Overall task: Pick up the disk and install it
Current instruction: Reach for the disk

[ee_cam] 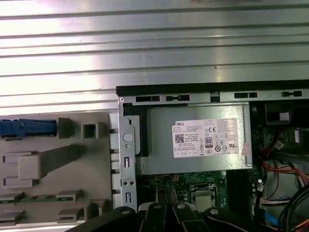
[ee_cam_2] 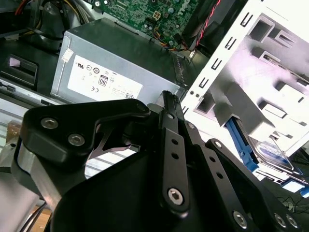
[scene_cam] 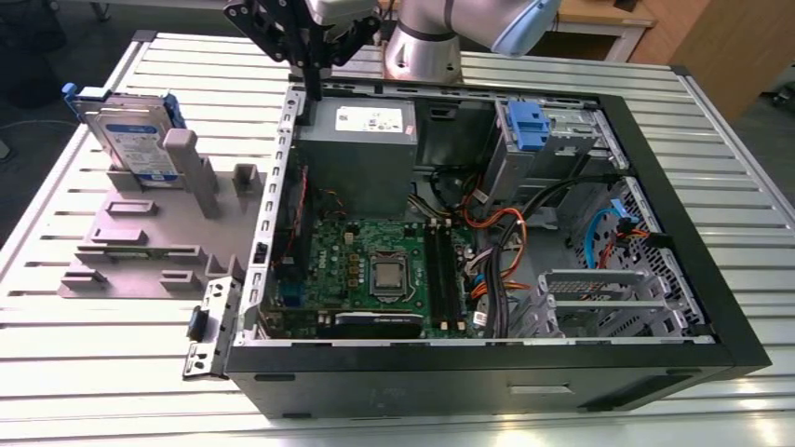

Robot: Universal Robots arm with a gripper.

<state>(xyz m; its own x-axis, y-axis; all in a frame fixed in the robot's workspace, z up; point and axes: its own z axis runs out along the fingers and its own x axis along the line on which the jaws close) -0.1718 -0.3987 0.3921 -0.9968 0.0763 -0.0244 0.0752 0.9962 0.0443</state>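
1. My fingers (scene_cam: 311,82): together, empty, over the power supply (scene_cam: 357,140).
2. The disk (scene_cam: 128,140): on edge in the grey fixture (scene_cam: 137,242), exterior view's left of the case (scene_cam: 435,386).
3. Likely stiff, dense, shock-sensitive; pinch flat faces, not blue bracket (scene_cam: 71,91).

Flat silver disk (scene_cam: 130,140), white-and-blue label on its face, blue carrier bracket (scene_cam: 71,90) round the edges. Stands upright on edge in the grey fixture (scene_cam: 125,256) at the exterior view's left, beside the computer case (scene_cam: 435,382), outside it.
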